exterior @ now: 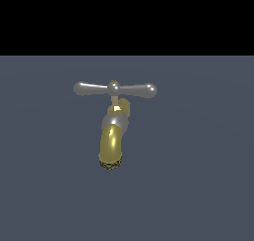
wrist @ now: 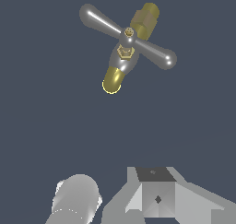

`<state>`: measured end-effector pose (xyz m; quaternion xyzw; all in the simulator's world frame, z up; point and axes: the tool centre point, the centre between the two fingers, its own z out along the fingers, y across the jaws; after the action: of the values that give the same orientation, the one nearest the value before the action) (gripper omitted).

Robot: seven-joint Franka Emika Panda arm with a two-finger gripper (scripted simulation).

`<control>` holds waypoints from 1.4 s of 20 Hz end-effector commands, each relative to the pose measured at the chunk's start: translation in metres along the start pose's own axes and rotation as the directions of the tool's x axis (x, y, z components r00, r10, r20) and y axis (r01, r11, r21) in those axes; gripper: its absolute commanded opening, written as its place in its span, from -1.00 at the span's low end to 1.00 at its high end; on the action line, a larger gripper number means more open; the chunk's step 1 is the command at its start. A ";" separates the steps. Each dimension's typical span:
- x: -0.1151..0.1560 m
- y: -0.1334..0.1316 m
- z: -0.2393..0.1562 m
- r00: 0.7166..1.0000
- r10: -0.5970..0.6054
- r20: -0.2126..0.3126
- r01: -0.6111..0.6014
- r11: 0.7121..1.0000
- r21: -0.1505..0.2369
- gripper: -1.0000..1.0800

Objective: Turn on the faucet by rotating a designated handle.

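The faucet (exterior: 112, 136) stands mid-floor, brass spout curving toward the exterior camera, its silver crossbar handle (exterior: 115, 89) level on top. The gripper (wrist: 156, 197) hovers well apart from the handle, gripping nothing; jaw opening can't be told.

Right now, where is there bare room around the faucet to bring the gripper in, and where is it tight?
Bare grey floor lies all around the faucet, beyond both ends of the handle and ahead of the spout mouth. Tight only under the crossbar, beside the collar. The gripper is apart from it, nothing between.
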<state>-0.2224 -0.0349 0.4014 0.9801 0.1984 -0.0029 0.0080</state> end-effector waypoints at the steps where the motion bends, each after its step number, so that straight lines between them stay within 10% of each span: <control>1: 0.003 0.007 0.012 0.998 -0.064 -0.001 0.064 0.998 0.000 -1.00; 14: 0.024 0.037 0.074 0.926 -0.378 -0.005 0.378 0.926 0.000 -1.00; 28: 0.058 0.061 0.138 0.749 -0.663 -0.008 0.663 0.749 -0.002 -1.00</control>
<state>-0.1505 -0.0701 0.2710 0.8557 0.5174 -0.0020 0.0050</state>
